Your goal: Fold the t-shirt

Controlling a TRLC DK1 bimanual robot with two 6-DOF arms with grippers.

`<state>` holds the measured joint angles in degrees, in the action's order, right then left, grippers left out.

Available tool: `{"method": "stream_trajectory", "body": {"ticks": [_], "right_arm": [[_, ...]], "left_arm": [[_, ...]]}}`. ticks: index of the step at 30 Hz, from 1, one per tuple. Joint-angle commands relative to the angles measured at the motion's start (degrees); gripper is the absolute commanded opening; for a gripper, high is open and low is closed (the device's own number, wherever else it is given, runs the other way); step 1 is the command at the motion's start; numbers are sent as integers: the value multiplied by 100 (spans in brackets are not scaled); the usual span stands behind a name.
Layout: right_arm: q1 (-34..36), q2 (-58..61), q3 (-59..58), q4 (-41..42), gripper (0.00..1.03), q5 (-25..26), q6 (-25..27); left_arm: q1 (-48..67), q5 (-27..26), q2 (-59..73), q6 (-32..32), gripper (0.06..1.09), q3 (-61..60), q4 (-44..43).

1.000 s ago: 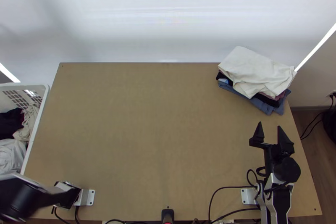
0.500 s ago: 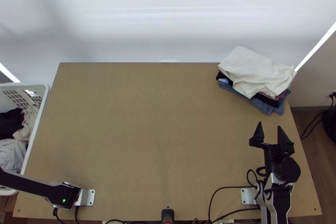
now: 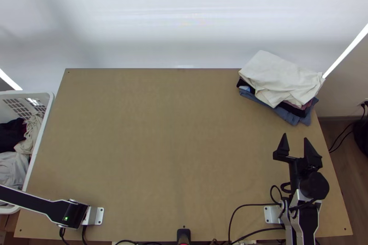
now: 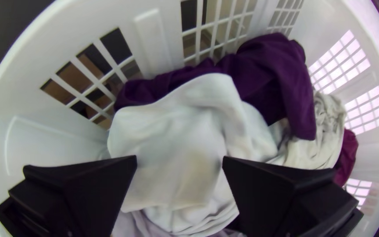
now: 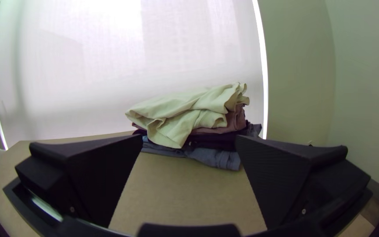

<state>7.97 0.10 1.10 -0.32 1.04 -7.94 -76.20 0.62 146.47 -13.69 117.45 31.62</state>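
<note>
In the top view my right gripper [image 3: 297, 146] rests over the table's right side, below the clothes stack. The right wrist view has this gripper [image 5: 188, 140] open, nothing between its fingers. My left gripper [image 4: 180, 160] is open over the laundry basket in the left wrist view, its fingers either side of a bunched white cloth [image 4: 176, 140]. Whether that cloth is the t-shirt I cannot tell. Beside it in the basket lie a bunched purple cloth [image 4: 268, 74] and a crumpled cream cloth [image 4: 316, 145].
The white basket [image 3: 39, 153] stands against the left edge of the table [image 3: 161, 144]. A stack of folded clothes, cream cloth [image 3: 280, 77] on top and blue cloth [image 3: 287, 115] lowest, lies at the table's far right corner. Cables run along the near edge.
The left arm has swung outward over the basket's near end, its dark link dropping out of the lower left corner. The right arm and the stack have kept still.
</note>
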Motion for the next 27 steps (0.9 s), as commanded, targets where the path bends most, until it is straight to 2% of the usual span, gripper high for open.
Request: {"method": "stream_trajectory", "body": {"ticks": [1, 2, 4, 12, 20, 27], "right_arm": [[29, -19, -58, -39, 99, 46, -67], [29, -19, -58, -39, 99, 46, -67], [29, -19, -58, -39, 99, 46, -67], [29, -19, -58, -39, 99, 46, -67], [29, -19, -58, -39, 99, 46, -67], [29, -19, -58, -39, 99, 46, -67]], "left_arm": [[62, 263, 101, -239, 26, 164, 99], [71, 245, 4, -221, 9, 173, 46], [71, -1, -277, -221, 10, 138, 169], [290, -1240, -2281, 526, 9, 50, 706], [1134, -1293, -4338, 895, 9, -3, 1110], [2514, -1284, -6113, 1044, 9, -706, 1207]]}}
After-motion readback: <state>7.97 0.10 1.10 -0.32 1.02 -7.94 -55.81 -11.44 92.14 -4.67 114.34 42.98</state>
